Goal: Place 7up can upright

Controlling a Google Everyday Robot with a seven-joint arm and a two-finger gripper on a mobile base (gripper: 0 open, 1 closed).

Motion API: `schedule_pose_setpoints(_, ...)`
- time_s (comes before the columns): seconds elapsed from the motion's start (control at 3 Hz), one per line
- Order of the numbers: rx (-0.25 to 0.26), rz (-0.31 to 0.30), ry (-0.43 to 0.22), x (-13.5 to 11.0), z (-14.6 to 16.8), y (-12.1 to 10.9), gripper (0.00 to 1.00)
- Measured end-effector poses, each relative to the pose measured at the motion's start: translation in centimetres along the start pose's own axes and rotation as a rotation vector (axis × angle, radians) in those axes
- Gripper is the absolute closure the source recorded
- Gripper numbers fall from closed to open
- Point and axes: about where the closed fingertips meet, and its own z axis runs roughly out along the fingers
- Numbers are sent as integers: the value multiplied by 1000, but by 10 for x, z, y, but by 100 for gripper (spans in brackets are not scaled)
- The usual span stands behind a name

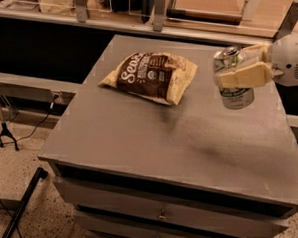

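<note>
Clamping the small white-and-silver aluminium 7up can (pixel 234 93) between its cream fingers (pixel 244 76), the two-finger gripper (pixel 232 65) hung at the upper right of the frame, the can nearly upright over the right side of the grey drawer cabinet (pixel 138 140). A brown-and-cream snack bag (pixel 151 76) lay flat at upper centre, apart from the can; the cabinet's drawers (pixel 159 211) were shut, contents hidden.

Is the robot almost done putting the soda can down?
Partly. Done: the gripper is shut on the 7up can. In hand: the can hangs nearly upright in the air over the right side of the grey table, right of the chip bag. Left: lower it, stand it on its base and let go.
</note>
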Motion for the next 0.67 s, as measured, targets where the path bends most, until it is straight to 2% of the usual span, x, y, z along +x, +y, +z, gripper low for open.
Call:
schedule_pose_setpoints(0.33, -91, 64, -244, -3, -17, 11, 100)
schedule_pose_setpoints(0.67, -114, 95, -329, 10, -25, 14, 100)
